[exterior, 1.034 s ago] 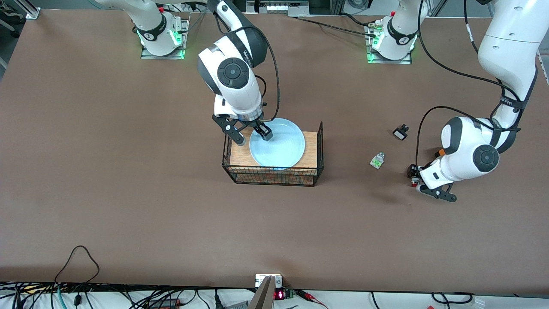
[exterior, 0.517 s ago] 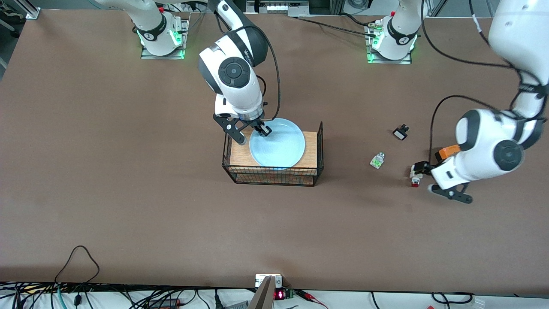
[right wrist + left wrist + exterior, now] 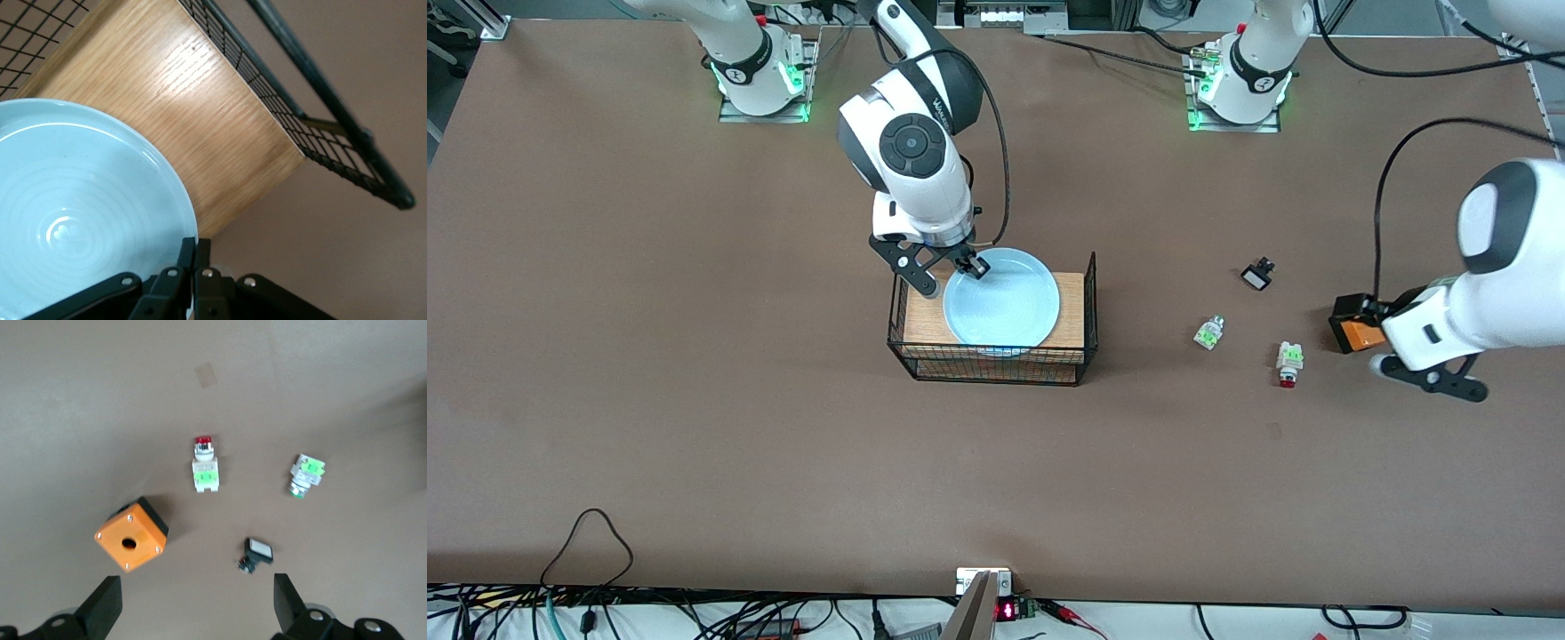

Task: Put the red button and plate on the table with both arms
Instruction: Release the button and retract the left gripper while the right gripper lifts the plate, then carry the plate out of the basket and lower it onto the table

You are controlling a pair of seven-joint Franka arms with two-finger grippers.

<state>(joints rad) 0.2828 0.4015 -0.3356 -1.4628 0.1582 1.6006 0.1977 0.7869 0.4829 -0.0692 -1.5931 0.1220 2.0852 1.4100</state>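
The right gripper [image 3: 951, 276] pinches the plate's [image 3: 1005, 302] rim on the rack [image 3: 1072, 307]; lift level. The left gripper [image 3: 193, 610] hangs wide, button [image 3: 1288, 364] released on the tabletop [image 3: 694, 400].

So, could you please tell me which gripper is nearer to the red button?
Left. The left gripper is open above the table beside the red button; the right gripper is shut on the plate rim.

We are making out little readable text. A small red digital display [image 3: 1006, 611] is glowing at the table [image 3: 694, 400] edge nearest the front camera, its digits unreadable. Lettering is showing on the right arm [image 3: 940, 111], too small to read.
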